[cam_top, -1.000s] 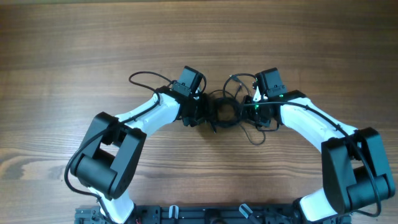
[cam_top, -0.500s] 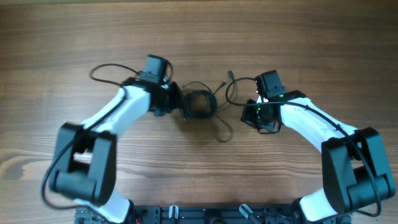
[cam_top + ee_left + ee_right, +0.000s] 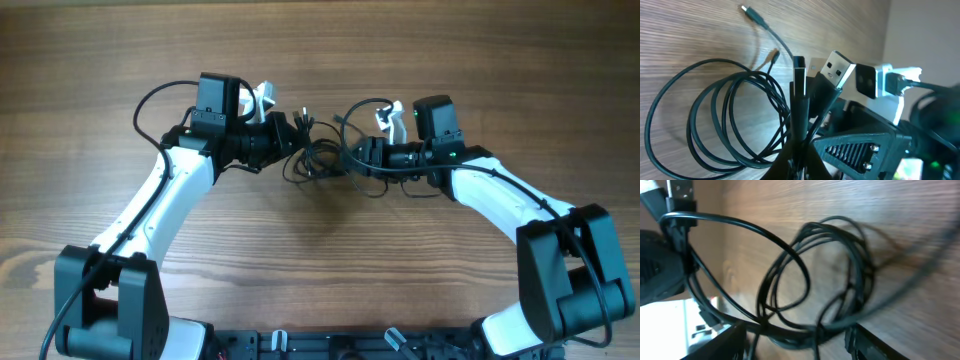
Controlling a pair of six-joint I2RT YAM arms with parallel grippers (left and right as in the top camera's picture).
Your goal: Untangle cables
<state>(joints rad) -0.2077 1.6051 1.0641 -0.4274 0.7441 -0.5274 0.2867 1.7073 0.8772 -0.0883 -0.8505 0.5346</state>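
Note:
The cables [image 3: 318,158] are thin black cords in a loose coil between my two grippers. My left gripper [image 3: 285,140] is shut on a bunch of strands; in the left wrist view [image 3: 801,160] the strands rise from the closed jaws, with a silver USB plug [image 3: 838,64] sticking up and the coil hanging above the wood to the left. My right gripper [image 3: 358,158] points left at the coil. In the right wrist view its fingers [image 3: 720,345] stand wide apart, with the cables [image 3: 861,280] crossing the gap between them.
A small plug [image 3: 752,14] on a loose cable end sticks out in the air beyond the coil. The right gripper's ribbed black finger [image 3: 860,147] is close beside my left gripper. Thicker arm wires loop behind both wrists. Wooden tabletop [image 3: 320,50] all around.
My left arm pulled the coil away to the left, then came back up and right with it. My right gripper has swung round to face left and reached into the coil.

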